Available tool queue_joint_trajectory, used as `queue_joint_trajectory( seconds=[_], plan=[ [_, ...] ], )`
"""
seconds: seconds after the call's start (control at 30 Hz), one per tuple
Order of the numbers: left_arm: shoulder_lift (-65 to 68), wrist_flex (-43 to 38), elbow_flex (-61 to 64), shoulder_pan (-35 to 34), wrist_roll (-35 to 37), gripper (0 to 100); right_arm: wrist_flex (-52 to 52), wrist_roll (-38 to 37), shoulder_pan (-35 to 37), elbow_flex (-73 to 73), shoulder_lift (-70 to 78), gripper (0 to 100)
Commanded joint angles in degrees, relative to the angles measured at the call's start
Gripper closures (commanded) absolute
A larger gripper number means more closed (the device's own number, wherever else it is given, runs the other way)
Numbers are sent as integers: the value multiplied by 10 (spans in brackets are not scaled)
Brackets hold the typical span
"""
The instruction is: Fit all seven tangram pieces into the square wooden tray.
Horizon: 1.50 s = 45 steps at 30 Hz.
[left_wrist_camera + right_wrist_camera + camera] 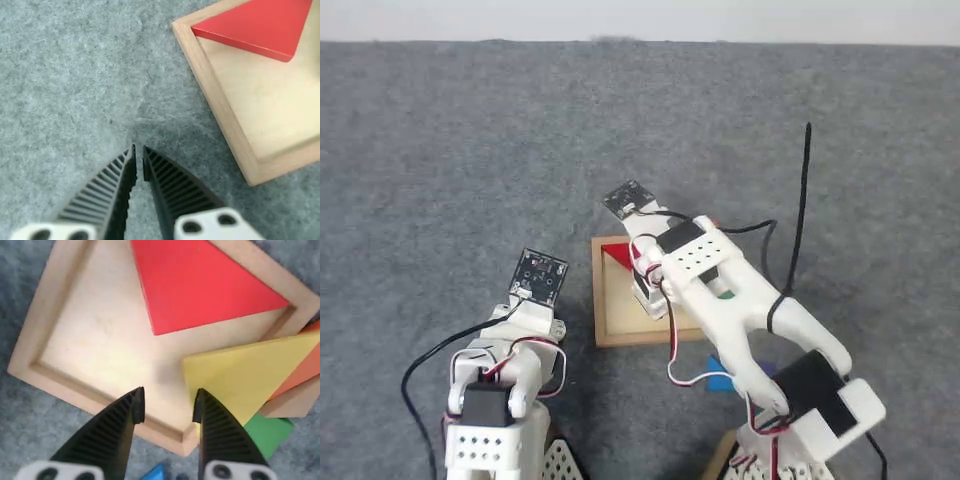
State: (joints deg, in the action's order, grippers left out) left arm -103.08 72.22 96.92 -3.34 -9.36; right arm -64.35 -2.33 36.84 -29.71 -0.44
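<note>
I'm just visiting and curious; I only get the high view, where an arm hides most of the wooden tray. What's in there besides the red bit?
Observer: The right wrist view shows a yellow triangle lying across the tray rim, partly inside.
Visitor: Is that arm holding it?
Observer: No; the right jaws are open and empty above the bare tray floor.
Visitor: And the other arm?
Observer: The left jaws are shut on nothing, over the carpet beside the tray.

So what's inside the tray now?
A red triangle lies along one side of the tray; a yellow triangle pokes in over the rim. Whatever's under it is hidden.
</note>
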Motion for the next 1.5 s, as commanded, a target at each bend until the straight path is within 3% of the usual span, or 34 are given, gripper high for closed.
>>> queue_joint_trajectory(
  seconds=[0.0,0.17,0.53,0.67,0.93,1.13,1.47],
  plan=[
    [-10,2,-6,-4,-4,978,16,18,7,32,-7,859],
    [-10,2,-6,-4,-4,978,22,2,-9,31,-27,859],
    [-10,2,-6,-4,-4,978,51,-10,-103,-69,-271,859],
    [-10,2,-6,-4,-4,978,86,-13,-128,-107,-219,859],
    [-10,2,-6,-4,-4,978,126,-26,-108,-105,-104,859],
    [-10,2,-6,-4,-4,978,126,-26,-61,-94,-76,859],
    [-10,2,-6,-4,-4,978,138,-26,-62,-81,-76,859]
  ],
)
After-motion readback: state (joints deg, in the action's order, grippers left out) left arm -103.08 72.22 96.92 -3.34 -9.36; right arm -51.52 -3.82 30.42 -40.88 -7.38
